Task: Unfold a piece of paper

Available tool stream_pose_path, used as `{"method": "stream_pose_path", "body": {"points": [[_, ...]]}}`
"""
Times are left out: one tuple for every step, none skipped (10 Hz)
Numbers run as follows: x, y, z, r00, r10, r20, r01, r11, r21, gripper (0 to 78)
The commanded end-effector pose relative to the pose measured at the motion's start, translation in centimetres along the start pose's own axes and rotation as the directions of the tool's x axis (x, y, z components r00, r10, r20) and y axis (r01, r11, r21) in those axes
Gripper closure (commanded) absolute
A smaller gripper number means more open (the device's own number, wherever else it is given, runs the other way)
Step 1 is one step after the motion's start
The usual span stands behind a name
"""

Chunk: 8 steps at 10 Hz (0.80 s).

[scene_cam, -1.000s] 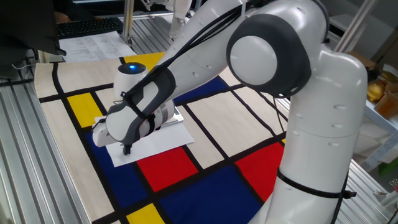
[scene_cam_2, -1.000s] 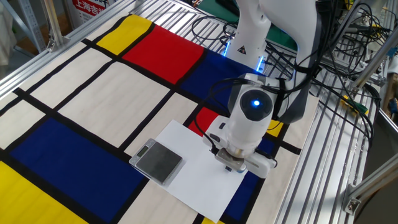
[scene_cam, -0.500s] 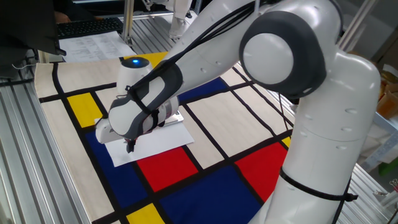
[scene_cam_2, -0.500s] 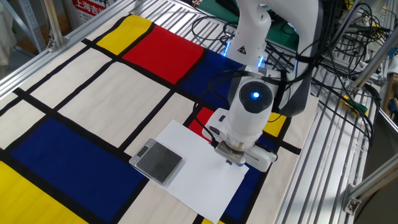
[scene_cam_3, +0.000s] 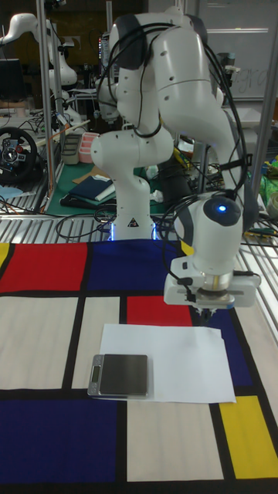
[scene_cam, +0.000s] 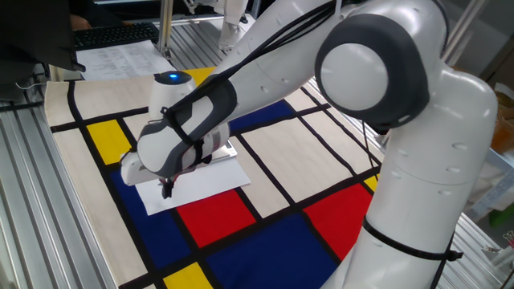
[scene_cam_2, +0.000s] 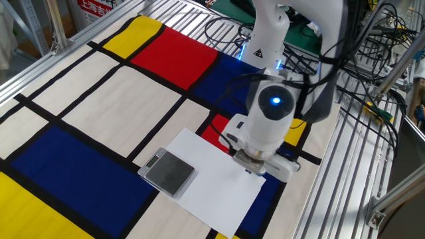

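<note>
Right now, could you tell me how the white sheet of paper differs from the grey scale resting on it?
The paper is white and thin, lying flat on the cloth; the scale is grey, thicker and stands above it. The paper is much larger; the scale covers only one edge of it. The paper lies partly beneath the gripper; the scale sits clear of it. Both are rectangular.

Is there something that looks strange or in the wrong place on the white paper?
Yes. A small grey scale sits on one edge of the piece of paper, weighing it down. The paper itself lies flat, with no tear.
</note>
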<state>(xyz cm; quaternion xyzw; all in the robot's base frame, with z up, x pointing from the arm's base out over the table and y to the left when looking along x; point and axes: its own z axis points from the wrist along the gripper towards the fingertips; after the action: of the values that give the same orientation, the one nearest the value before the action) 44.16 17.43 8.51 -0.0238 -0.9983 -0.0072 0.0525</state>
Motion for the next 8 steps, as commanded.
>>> {"method": "stream_pose_path", "body": {"points": [[-0.1,0.4,0.3,1.0,0.002,-0.002,-0.002,1.0,-0.004,76.4],[-0.3,0.5,0.7,1.0,0.002,0.001,-0.002,1.0,-0.002,76.4],[-0.4,0.6,1.0,1.0,0.0,0.002,-0.001,1.0,0.001,76.4],[-0.6,0.6,1.3,1.0,-0.002,0.002,0.002,1.0,0.001,76.4],[-0.7,0.6,1.6,1.0,-0.001,0.003,0.001,1.0,0.001,76.4],[-0.8,0.7,1.8,1.0,-0.001,0.005,0.001,1.0,0.002,76.4],[-0.8,0.6,1.9,1.0,-0.002,0.005,0.002,1.0,0.003,76.4],[-0.9,0.5,2.0,1.0,-0.004,0.005,0.004,1.0,0.003,76.4]]}}
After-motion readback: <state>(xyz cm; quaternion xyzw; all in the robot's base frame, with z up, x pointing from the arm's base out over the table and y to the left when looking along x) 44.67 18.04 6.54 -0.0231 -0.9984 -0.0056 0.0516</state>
